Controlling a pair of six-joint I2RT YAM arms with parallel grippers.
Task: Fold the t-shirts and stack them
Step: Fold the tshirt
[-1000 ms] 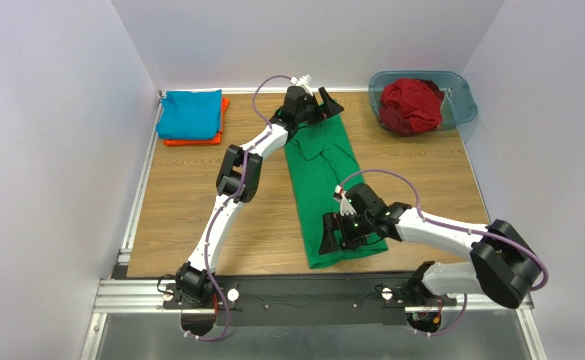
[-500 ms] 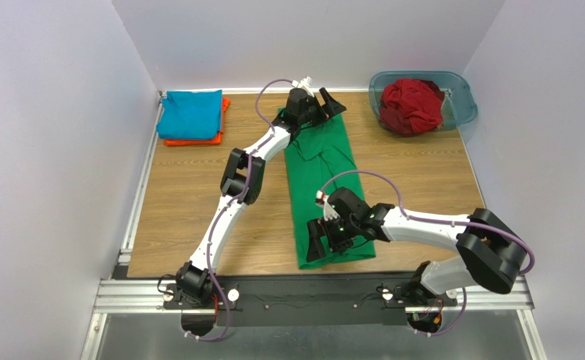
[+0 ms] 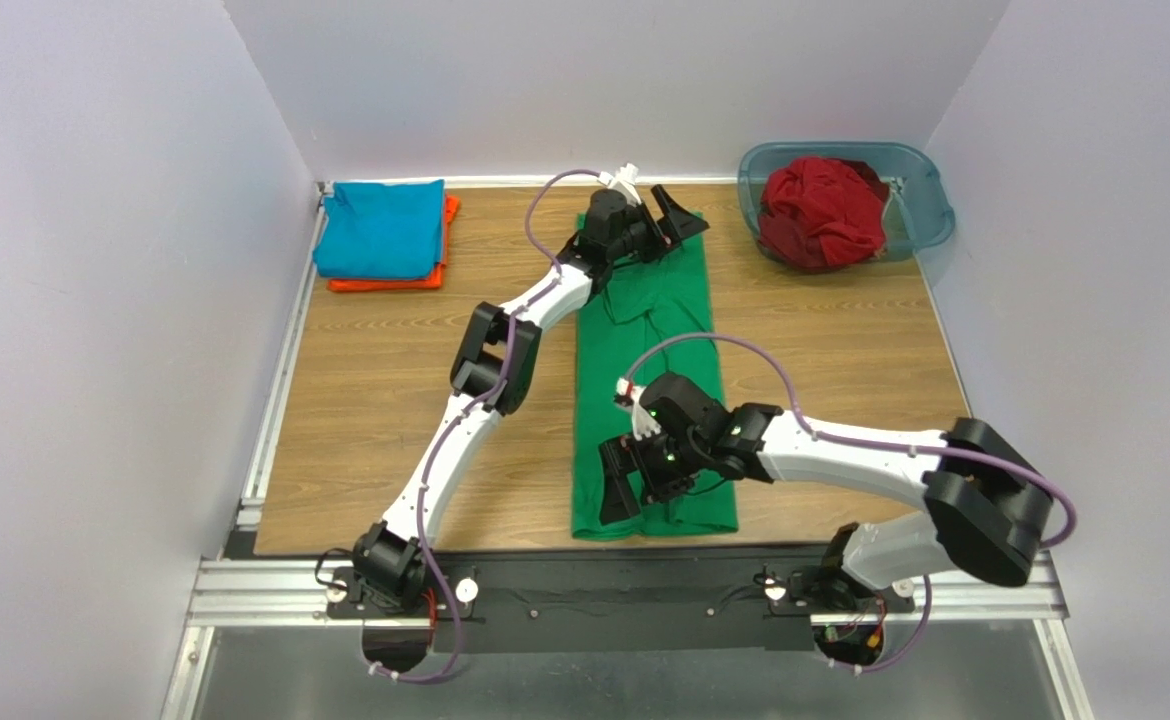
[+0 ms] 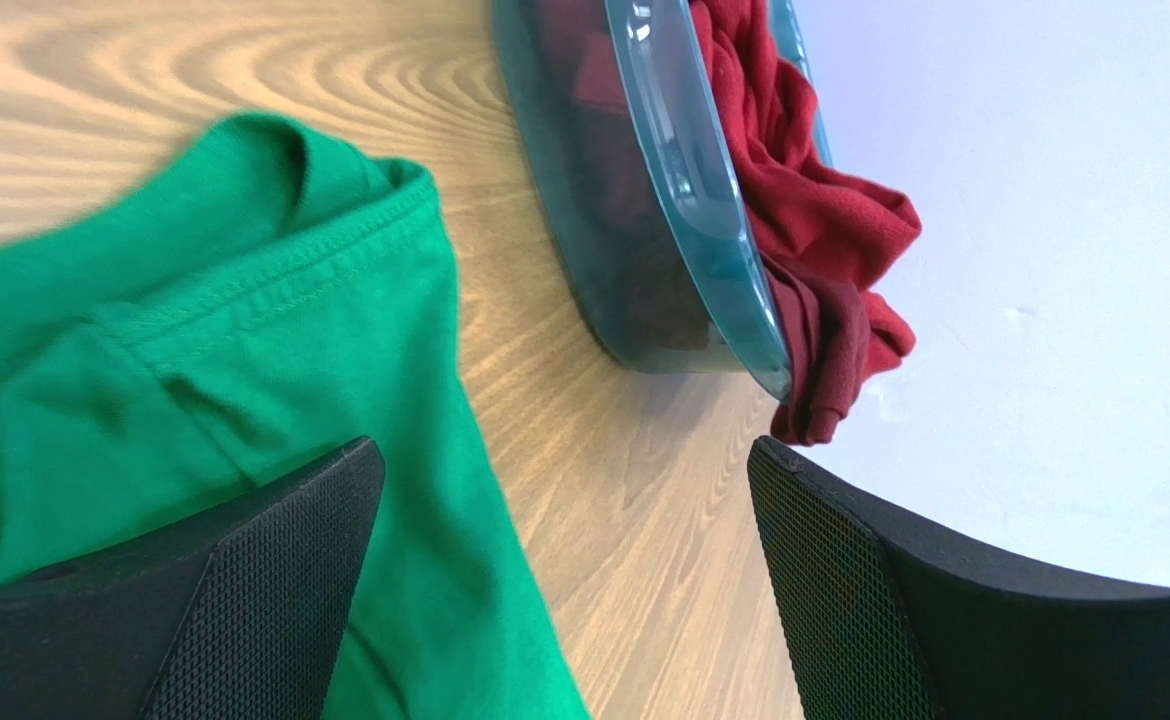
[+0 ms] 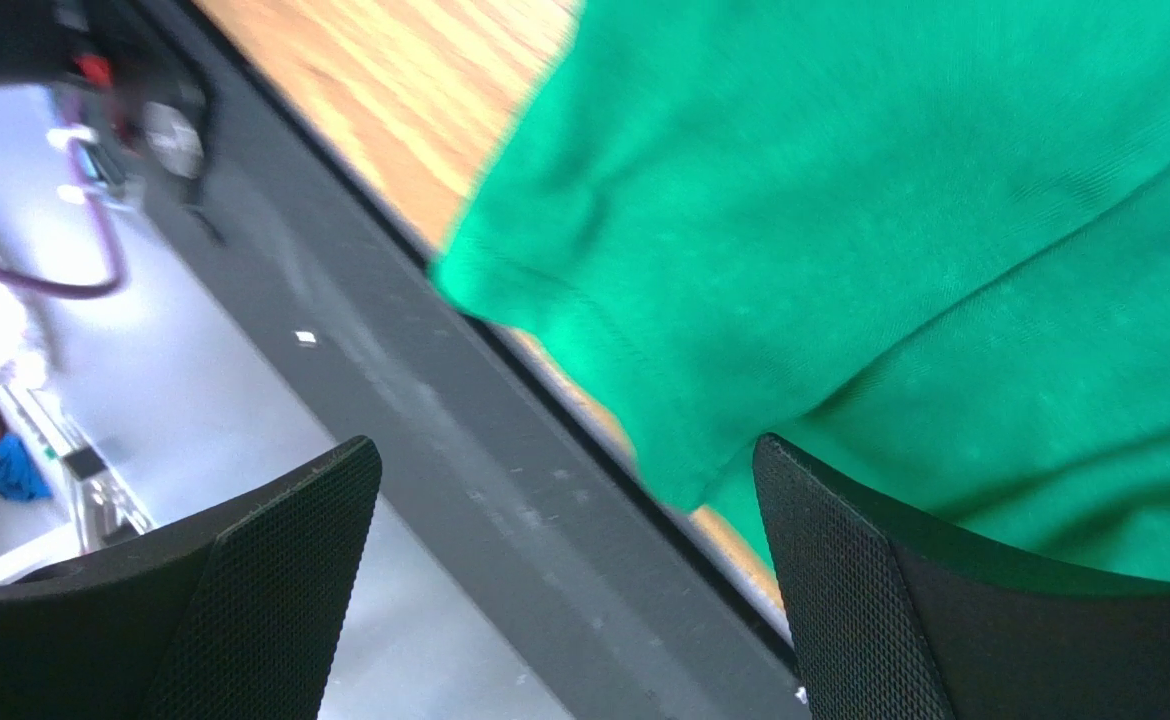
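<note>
A bright green t-shirt (image 3: 648, 360) lies as a long narrow strip down the middle of the table. My left gripper (image 3: 666, 225) is open at its far end; in the left wrist view (image 4: 564, 458) the green collar edge (image 4: 246, 345) lies under the left finger and green cloth shows between the jaws, not gripped. My right gripper (image 3: 624, 483) is open over the shirt's near end; in the right wrist view (image 5: 564, 450) the green hem (image 5: 922, 225) lies beside the right finger. A folded teal-blue shirt (image 3: 381, 225) rests on an orange one (image 3: 390, 282) at the back left. A dark red shirt (image 3: 821, 210) is crumpled in the tub.
The translucent blue-grey tub (image 3: 925, 210) stands at the back right, close to my left gripper; its rim (image 4: 696, 180) shows in the left wrist view with the red shirt (image 4: 824, 225) hanging over it. The black rail (image 5: 441, 435) runs along the table's near edge.
The green strip has swung from slanted to nearly straight: its near end moved left, its far end right. My right gripper moved left, my left gripper moved right.
</note>
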